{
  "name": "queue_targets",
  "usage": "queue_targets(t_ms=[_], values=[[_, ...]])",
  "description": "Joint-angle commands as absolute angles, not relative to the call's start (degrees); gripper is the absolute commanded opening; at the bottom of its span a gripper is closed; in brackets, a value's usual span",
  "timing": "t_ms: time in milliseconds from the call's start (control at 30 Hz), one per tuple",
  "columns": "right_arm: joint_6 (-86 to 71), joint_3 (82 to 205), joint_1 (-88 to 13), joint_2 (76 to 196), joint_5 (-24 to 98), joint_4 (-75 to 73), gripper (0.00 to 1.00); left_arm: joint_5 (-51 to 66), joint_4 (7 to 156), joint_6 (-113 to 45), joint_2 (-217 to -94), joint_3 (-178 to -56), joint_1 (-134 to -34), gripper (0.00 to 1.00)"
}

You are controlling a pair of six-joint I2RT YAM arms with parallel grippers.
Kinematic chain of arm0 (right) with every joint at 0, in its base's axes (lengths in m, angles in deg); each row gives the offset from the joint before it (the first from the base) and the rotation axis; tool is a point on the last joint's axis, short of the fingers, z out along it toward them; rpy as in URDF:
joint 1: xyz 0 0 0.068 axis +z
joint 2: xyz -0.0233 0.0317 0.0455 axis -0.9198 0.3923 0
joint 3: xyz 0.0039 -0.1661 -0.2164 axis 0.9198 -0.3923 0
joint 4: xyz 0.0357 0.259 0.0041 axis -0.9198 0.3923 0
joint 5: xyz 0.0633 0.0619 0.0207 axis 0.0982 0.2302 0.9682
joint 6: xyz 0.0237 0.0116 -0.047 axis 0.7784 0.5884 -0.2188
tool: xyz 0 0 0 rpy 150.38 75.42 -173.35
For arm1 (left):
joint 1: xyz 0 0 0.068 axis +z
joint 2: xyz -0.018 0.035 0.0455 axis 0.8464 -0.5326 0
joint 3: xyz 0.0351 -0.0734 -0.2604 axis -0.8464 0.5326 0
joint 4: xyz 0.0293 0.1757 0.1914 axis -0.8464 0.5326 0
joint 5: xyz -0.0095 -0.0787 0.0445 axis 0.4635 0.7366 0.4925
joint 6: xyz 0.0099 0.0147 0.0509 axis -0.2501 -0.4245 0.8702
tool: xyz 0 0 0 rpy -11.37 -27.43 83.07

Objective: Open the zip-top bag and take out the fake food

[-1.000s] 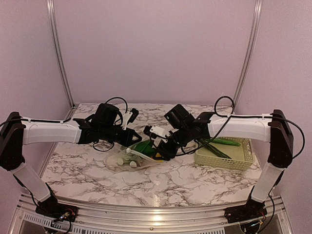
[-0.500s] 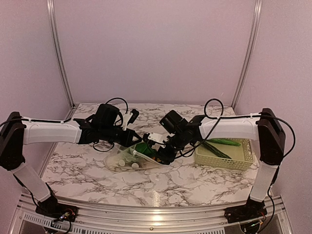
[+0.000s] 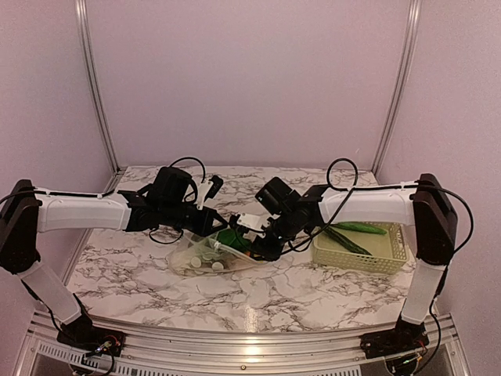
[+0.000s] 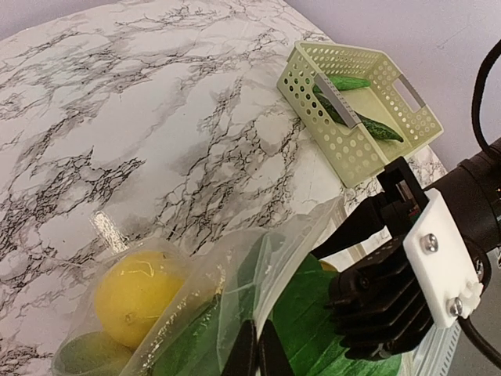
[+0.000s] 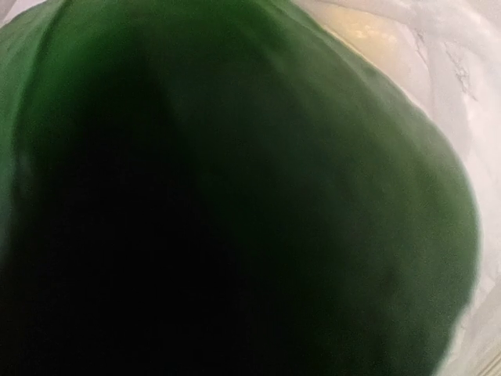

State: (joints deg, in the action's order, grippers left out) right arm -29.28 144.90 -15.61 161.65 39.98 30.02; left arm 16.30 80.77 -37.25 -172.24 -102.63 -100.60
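Since a second ago the right gripper [image 3: 254, 247] has slid lower into the mouth of the zip-top bag [image 3: 202, 258], mid-table; its fingers are at the fake food [image 3: 230, 236], partly open, though I cannot tell whether they are moving; the left gripper [image 3: 216, 225], arm stretched rightward, pinches the bag's raised edge.

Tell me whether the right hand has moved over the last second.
Yes. The right hand has shifted lower, further into the zip-top bag.
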Motion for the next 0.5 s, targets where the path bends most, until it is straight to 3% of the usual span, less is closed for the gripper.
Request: queue_targets(t_ms=[0, 467], values=[[-28.8, 147.8, -15.0, 160.2, 38.6, 32.1, 0.31, 16.6, 82.3, -36.7, -173.2, -103.4, -100.3, 0.0], [-27.1, 156.7, -14.3, 157.2, 36.9, 42.2, 0.21, 16.6, 82.4, -36.8, -174.0, -103.9, -100.3, 0.0]])
